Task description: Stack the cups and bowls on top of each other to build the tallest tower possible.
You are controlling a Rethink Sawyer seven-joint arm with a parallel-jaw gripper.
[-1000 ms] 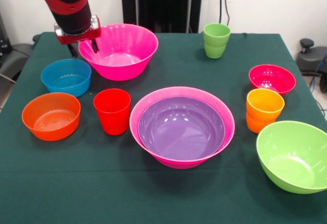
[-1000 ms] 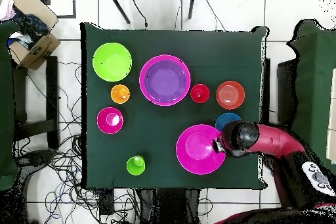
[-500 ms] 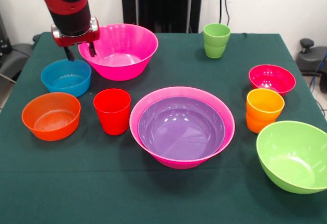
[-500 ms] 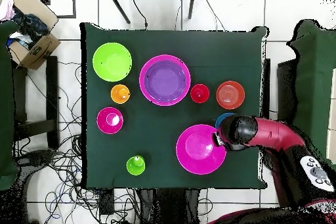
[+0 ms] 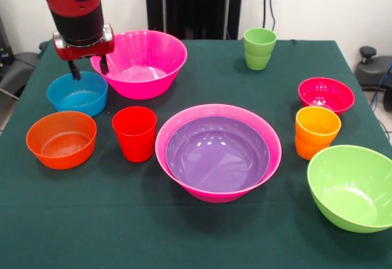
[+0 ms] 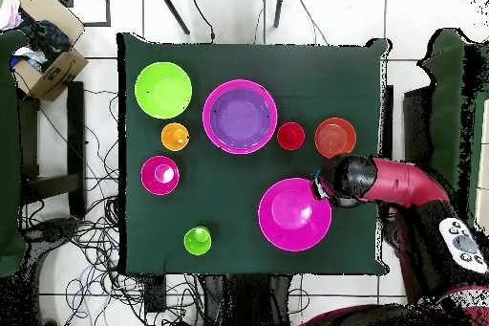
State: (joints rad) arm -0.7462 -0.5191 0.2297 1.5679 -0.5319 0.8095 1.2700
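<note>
My gripper point(image 5: 89, 68) is open, its fingers either side of the left rim of a lone hot-pink bowl point(image 5: 144, 67) at the back left, just above the blue bowl point(image 5: 76, 94). In the overhead view the arm covers the blue bowl beside that pink bowl point(image 6: 294, 214). The tower is a purple bowl point(image 5: 217, 152) nested in a second pink bowl point(image 5: 166, 133) at the centre. A red cup point(image 5: 135, 133) and an orange-red bowl point(image 5: 61, 139) stand to its left. To the right are a crimson bowl point(image 5: 326, 94), an orange cup point(image 5: 316, 132) and a lime bowl point(image 5: 352, 186). A green cup point(image 5: 260, 48) stands at the back.
The dark green tablecloth point(image 5: 202, 238) covers the whole table. The lime bowl sits close to the table's right edge. In the overhead view a cardboard box point(image 6: 43, 54) and loose cables lie on the floor beside the table.
The gripper moved left and a little lower, toward the blue bowl. The back pink bowl shifted slightly left with it.
</note>
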